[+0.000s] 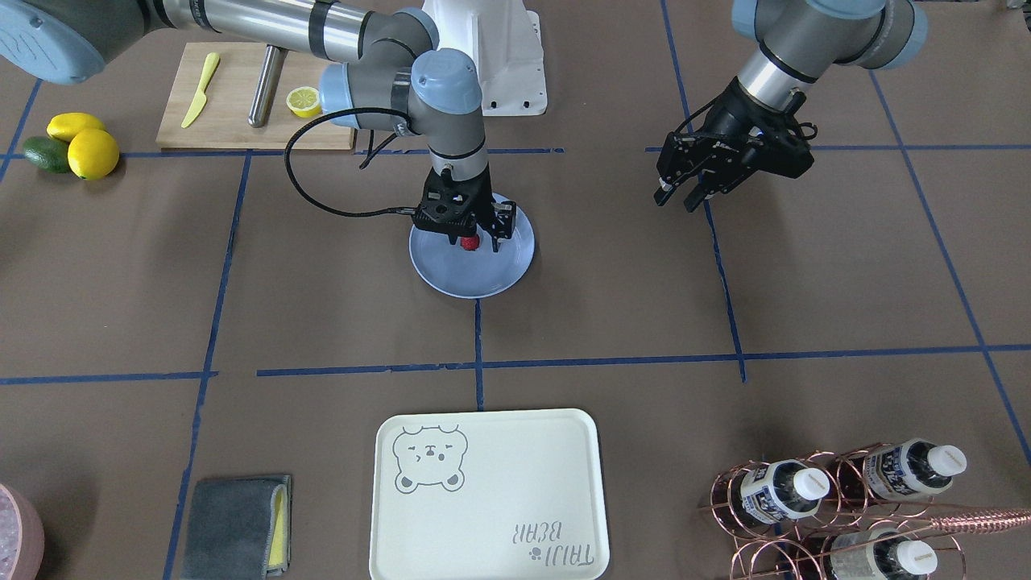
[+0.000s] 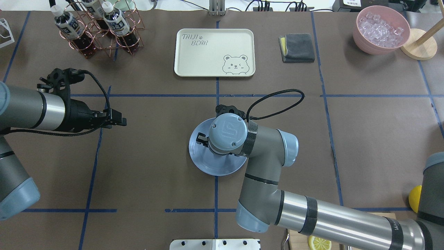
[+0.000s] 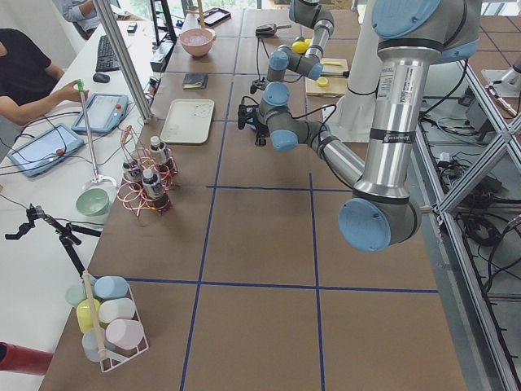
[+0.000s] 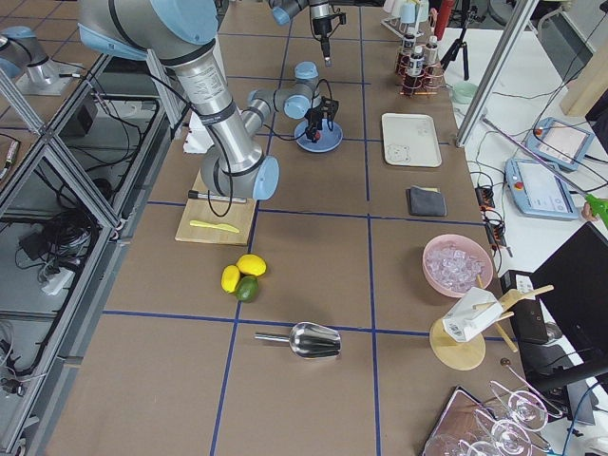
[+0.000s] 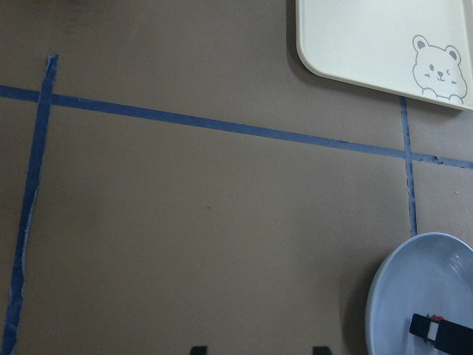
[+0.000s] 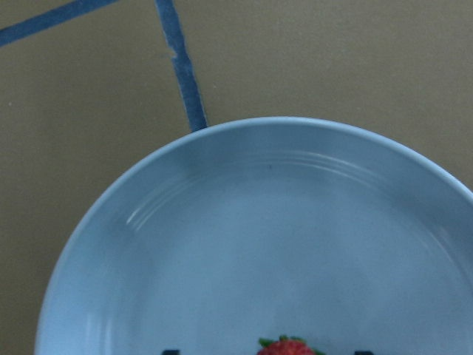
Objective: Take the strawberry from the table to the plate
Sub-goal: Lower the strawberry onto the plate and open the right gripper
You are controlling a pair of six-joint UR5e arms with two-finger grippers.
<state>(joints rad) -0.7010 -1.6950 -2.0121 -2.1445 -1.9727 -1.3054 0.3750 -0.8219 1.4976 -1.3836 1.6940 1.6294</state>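
The strawberry (image 6: 285, 347) sits between the right pincer's (image 1: 474, 240) parted fingertips, seemingly touching neither, on the light-blue plate (image 6: 244, 237) near the tabletop's (image 1: 322, 282) middle. Placing looks done; next calls for a straight lift clear. The left pincer (image 1: 675, 204) hangs apart, empty.

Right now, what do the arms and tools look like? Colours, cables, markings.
The left arm and right arm are silver-grey tubes with pale-blue joint caps and black bands; one right cap carries a logo. The left tool and right tool are black and blocky. A black cable loops off each wrist.
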